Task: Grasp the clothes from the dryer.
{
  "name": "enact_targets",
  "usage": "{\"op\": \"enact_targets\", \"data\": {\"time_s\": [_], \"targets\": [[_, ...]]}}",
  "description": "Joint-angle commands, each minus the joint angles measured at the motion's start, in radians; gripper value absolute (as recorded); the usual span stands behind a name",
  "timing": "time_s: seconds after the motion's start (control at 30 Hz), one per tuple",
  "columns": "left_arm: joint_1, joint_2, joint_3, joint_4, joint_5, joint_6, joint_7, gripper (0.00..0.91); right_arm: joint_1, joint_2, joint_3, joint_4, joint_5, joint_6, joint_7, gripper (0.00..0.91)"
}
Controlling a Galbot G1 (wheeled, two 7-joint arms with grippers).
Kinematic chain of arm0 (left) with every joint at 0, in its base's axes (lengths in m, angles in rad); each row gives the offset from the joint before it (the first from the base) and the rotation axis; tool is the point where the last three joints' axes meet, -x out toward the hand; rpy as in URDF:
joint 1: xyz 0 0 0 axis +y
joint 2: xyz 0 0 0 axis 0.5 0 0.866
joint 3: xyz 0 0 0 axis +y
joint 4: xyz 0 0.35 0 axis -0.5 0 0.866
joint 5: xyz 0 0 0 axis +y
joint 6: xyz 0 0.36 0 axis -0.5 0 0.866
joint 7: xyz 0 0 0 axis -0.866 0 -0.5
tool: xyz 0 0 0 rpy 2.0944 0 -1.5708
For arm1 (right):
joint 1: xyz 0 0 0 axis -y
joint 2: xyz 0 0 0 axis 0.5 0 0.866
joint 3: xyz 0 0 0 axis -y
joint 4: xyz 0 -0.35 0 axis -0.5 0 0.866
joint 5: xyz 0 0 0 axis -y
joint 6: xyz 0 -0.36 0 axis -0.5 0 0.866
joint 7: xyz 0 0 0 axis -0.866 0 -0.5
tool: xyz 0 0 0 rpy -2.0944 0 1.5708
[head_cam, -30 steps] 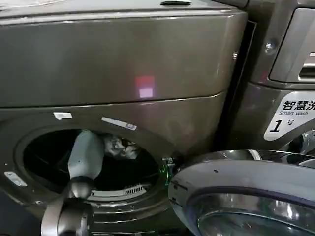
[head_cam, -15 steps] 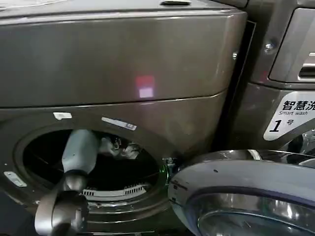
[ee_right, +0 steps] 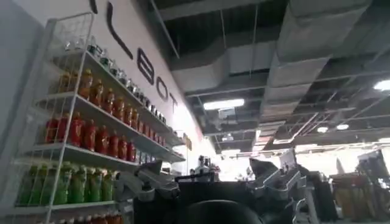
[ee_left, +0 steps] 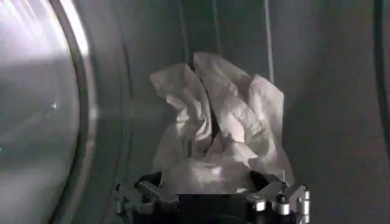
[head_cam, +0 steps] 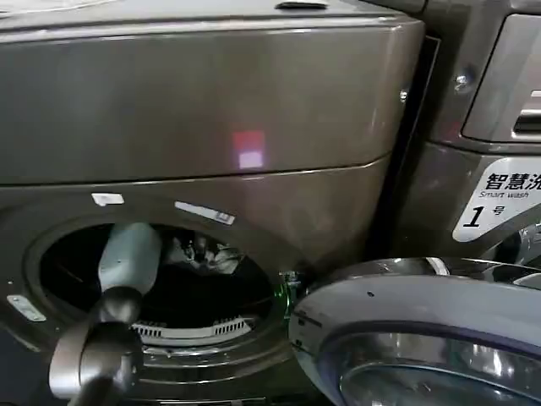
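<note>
- The clothes (ee_left: 216,131), a small crumpled white bundle, sit inside the drum of the dryer (head_cam: 211,101), bunched up between the two fingers of the left gripper (ee_left: 212,198).
- In the left wrist view the fingers (ee_left: 139,196) flank the fabric on both sides and are still open, so the bundle is not gripped yet.
- The left arm reaches through the round porthole because the cloth lies deep inside.
- The glass door (head_cam: 414,338) hangs open, keeping the opening free.
- The right gripper (ee_right: 210,182) idles elsewhere, fingers spread and holding nothing, pointing at drink shelves (ee_right: 91,134).
</note>
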Motion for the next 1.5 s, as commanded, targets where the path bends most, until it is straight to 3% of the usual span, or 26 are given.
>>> {"op": "enact_targets", "data": {"time_s": [0.03, 0.27, 0.3, 0.33, 0.37, 0.93, 1.27, 1.37, 1.5], "targets": [[0.019, 0.003, -0.001, 0.053, -0.059, 0.006, -0.025, 0.907, -0.001, 0.000, -0.001, 0.001, 0.000, 0.000, 0.000, 0.907], [0.034, 0.008, 0.003, 0.072, -0.115, 0.047, -0.052, 0.907, -0.005, -0.001, 0.000, 0.002, 0.000, 0.003, 0.000, 0.907], [0.036, 0.008, 0.004, 0.071, -0.123, 0.043, -0.051, 0.546, -0.004, -0.001, -0.001, 0.001, 0.000, 0.003, 0.000, 0.907], [0.037, 0.008, 0.004, 0.069, -0.127, 0.037, -0.048, 0.057, -0.004, -0.001, -0.001, 0.001, 0.001, 0.003, 0.001, 0.907], [0.039, 0.008, 0.004, 0.068, -0.137, 0.030, -0.040, 0.000, -0.004, 0.000, -0.002, 0.000, 0.001, 0.003, 0.000, 0.907], [0.066, 0.023, 0.004, 0.040, -0.207, 0.033, -0.053, 0.000, 0.006, -0.012, -0.015, -0.003, 0.006, -0.003, 0.002, 0.907], [0.115, 0.033, 0.005, -0.102, -0.317, 0.075, -0.123, 0.000, 0.010, -0.013, -0.014, 0.003, 0.007, -0.010, 0.001, 0.907], [0.134, 0.032, -0.001, -0.165, -0.411, 0.081, -0.187, 0.000, 0.014, -0.016, -0.015, 0.001, 0.007, -0.010, 0.001, 0.907], [0.150, 0.001, -0.023, -0.190, -0.585, 0.085, -0.456, 0.000, 0.017, -0.005, -0.025, 0.022, 0.019, -0.019, -0.001, 0.907]]}}
